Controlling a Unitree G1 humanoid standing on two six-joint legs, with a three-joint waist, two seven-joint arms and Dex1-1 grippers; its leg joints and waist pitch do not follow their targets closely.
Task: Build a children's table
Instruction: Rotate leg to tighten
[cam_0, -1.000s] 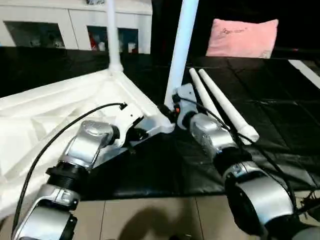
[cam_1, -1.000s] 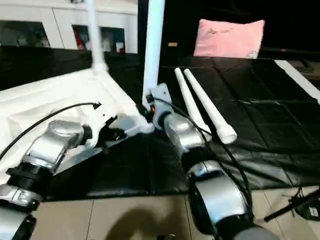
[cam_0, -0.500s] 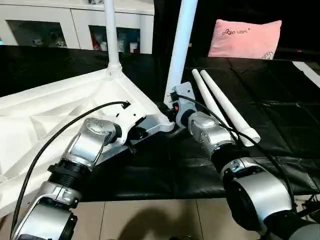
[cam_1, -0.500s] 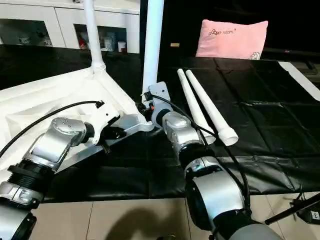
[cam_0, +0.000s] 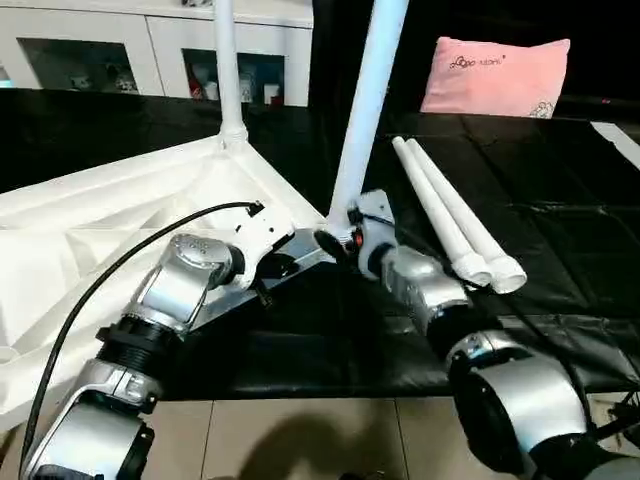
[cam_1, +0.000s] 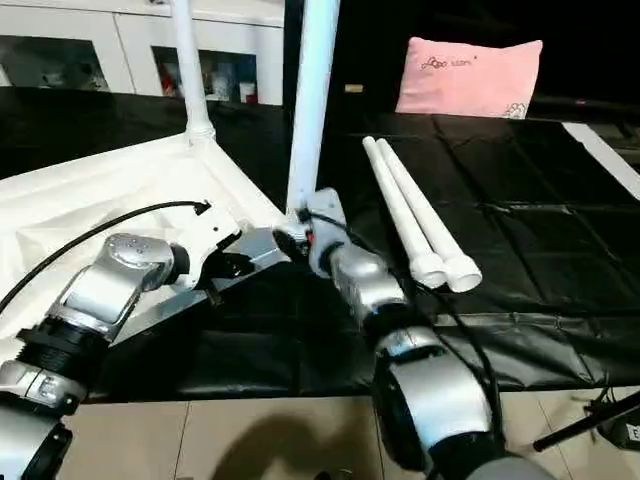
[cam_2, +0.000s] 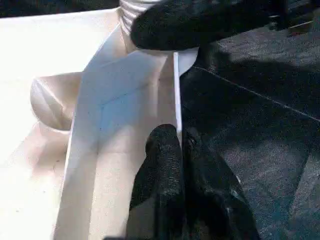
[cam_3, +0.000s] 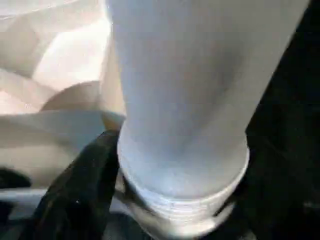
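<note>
My left gripper (cam_2: 181, 150): pinched on the table (cam_0: 120, 220) rim.
My right gripper (cam_0: 338, 238): around the leg (cam_0: 362, 110); grip unclear.

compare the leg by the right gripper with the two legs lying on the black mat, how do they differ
The leg by the right gripper stands upright at the tabletop corner; the two loose legs lie flat on the mat, side by side. The right gripper is at the standing leg's base; nothing touches the loose pair. All are white round tubes.
</note>
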